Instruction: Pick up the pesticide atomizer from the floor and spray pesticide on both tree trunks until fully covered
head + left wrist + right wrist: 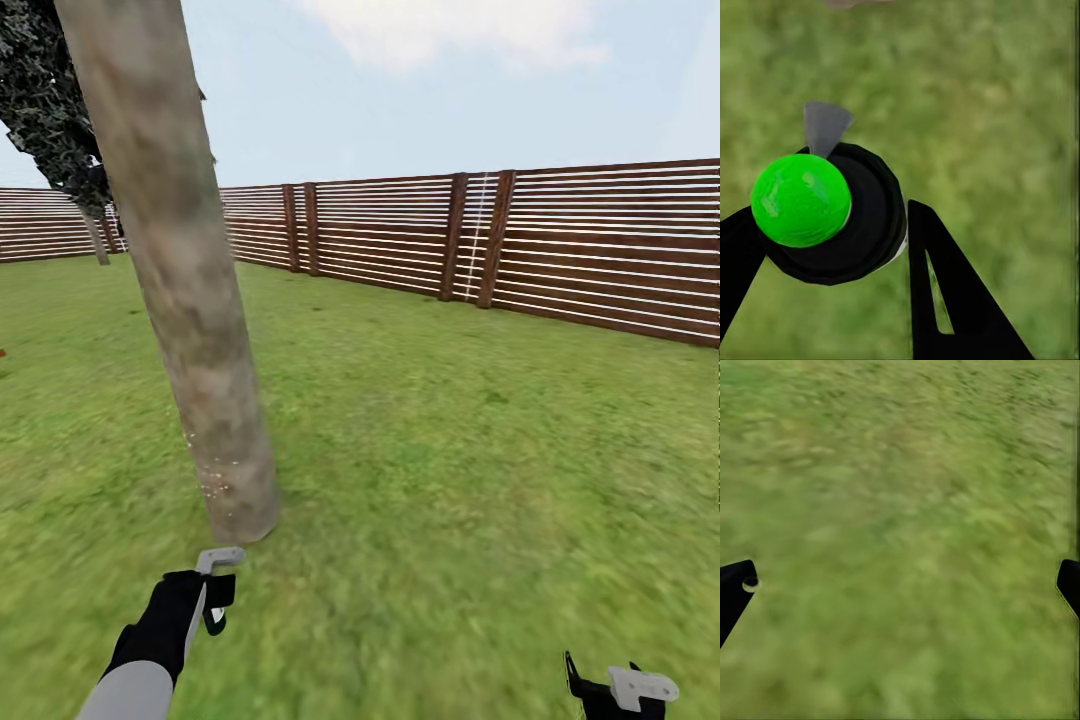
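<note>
The pesticide atomizer [825, 210] has a black round body, a bright green ball top and a grey nozzle [220, 558]. My left gripper [208, 600] is shut on it, one black finger on each side [937, 285]. The nozzle points at the base of a near tree trunk [190, 300], a thick column of mottled grey-beige bark leaning across the head view's left. Small white specks dot the bark low down [205, 470]. A second tree [97, 240] stands far off by the fence. Over grass at the lower right, my right gripper [610, 688] is open with nothing between its fingers [736, 589].
A green lawn [450, 450] spreads all around. The brown slatted wooden fence [600, 250] runs along the back and right. Dark foliage [50, 110] hangs at the upper left. Open grass lies to the right of the trunk.
</note>
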